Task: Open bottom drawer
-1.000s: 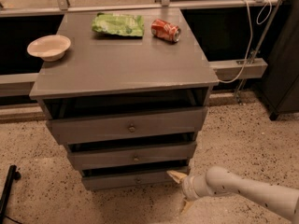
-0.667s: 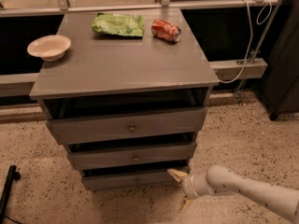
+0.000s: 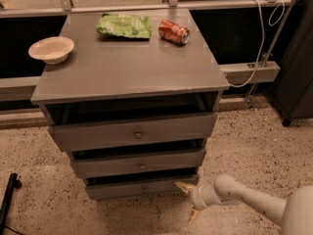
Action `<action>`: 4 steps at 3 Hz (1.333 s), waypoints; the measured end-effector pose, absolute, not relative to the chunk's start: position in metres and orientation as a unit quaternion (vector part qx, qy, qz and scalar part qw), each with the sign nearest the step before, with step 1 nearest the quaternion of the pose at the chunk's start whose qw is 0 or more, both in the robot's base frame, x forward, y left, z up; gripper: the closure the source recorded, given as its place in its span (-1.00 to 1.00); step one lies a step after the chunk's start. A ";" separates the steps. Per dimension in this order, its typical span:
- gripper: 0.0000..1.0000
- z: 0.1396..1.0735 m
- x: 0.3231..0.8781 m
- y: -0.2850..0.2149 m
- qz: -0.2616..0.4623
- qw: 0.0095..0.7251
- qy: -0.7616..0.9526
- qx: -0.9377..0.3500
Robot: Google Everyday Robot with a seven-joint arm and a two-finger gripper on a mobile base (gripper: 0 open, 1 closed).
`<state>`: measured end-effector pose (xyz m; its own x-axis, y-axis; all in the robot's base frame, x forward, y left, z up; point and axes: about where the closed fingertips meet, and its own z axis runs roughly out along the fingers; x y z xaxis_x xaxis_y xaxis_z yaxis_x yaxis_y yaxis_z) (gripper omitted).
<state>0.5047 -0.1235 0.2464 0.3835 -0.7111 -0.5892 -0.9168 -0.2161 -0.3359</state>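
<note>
The bottom drawer (image 3: 128, 189) is the slimmest grey front, lowest in the grey cabinet (image 3: 132, 72), and its small round knob sits at mid-front. It stands slightly out, with a dark gap above it. My gripper (image 3: 190, 199) is at floor level just off the drawer's right end, on the white arm (image 3: 244, 197) that comes in from the lower right. Its two tan fingers (image 3: 184, 186) are spread apart and hold nothing; the upper one is close to the drawer's right corner.
The middle drawer (image 3: 139, 164) and the top drawer (image 3: 134, 131) stand partly open above. On the cabinet top lie a cream bowl (image 3: 51, 49), a green bag (image 3: 124, 26) and a red can (image 3: 173, 32). A black object (image 3: 9, 199) stands on the floor at left.
</note>
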 end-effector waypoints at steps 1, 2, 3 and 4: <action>-1.00 0.210 0.531 -0.116 0.137 0.288 0.536 -0.782; -1.00 0.197 0.549 -0.109 0.117 0.268 0.537 -0.791; -1.00 0.179 0.569 -0.115 0.103 0.263 0.555 -0.783; -1.00 0.174 0.586 -0.118 0.077 0.265 0.568 -0.776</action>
